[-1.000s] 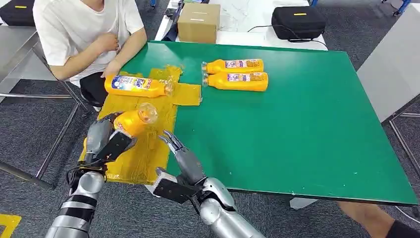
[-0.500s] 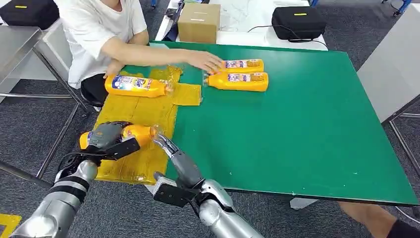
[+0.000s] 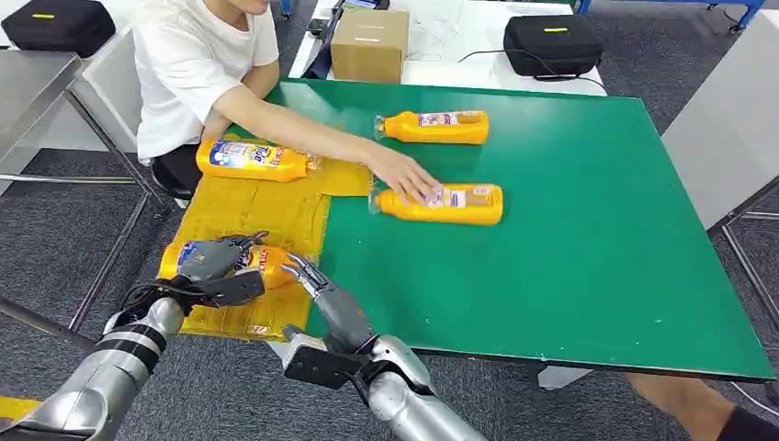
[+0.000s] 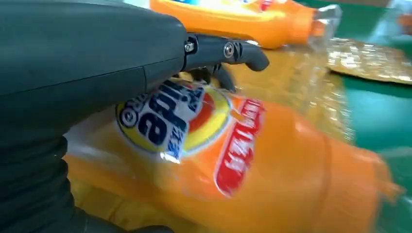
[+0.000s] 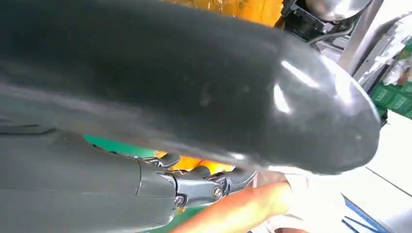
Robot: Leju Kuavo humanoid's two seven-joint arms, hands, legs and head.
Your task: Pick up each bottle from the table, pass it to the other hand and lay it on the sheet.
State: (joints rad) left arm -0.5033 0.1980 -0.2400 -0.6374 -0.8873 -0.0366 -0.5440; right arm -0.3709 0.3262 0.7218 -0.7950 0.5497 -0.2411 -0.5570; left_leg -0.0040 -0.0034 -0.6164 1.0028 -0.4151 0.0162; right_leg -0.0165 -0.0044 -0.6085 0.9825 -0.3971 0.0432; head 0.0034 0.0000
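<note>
— Since the left hand (image 3: 213, 265) wraps the held bottle (image 3: 230, 262) low and flat over the yellow sheet (image 3: 266, 207), I judge it is being laid down. And the right hand (image 3: 321, 292)?

— Fingers spread, holding nothing, just beside the bottle's neck.

— What differs from before?

— The bottle has sunk lower. Farther off, the person's hand (image 3: 411, 179) has dragged the near table bottle (image 3: 441, 204) closer; the far bottle (image 3: 434, 127) stays.
</note>
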